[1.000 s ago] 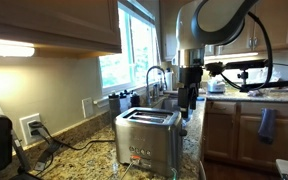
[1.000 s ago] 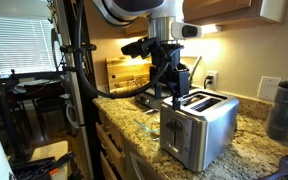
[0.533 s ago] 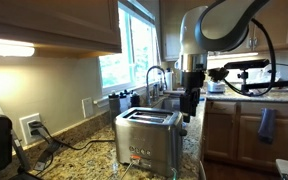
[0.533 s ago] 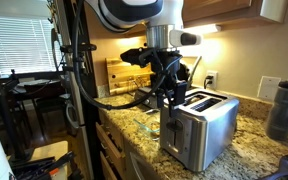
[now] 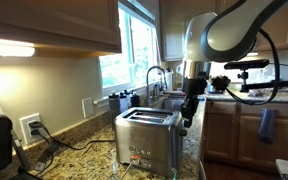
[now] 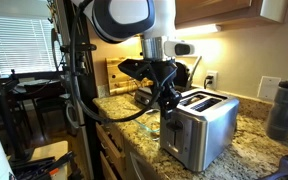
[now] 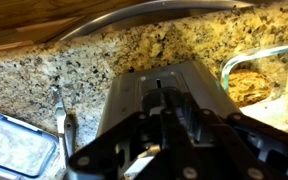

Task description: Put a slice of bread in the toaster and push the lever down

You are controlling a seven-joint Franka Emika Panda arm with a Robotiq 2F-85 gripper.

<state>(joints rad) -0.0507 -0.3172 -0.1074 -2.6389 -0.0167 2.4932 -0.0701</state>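
Poised at the narrow end of the toaster [image 5: 147, 135] on the granite counter [image 5: 84, 155], with gripper [image 6: 167, 104] nearly closed and still closing; best centred over the lever, then pressed straight down until latched.

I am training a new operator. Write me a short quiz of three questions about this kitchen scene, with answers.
1. True or false: the boxy brushed stainless-steel toaster stands on the speckled granite countertop.
2. Where is the claw? A: close to one narrow end of the toaster; B: inside an upper cabinet; C: down on the floor.
3. Fill in: in the wrist view, the clear glass dish appears on the picture's ___ side.
Key: 1 true; 2 A; 3 right.
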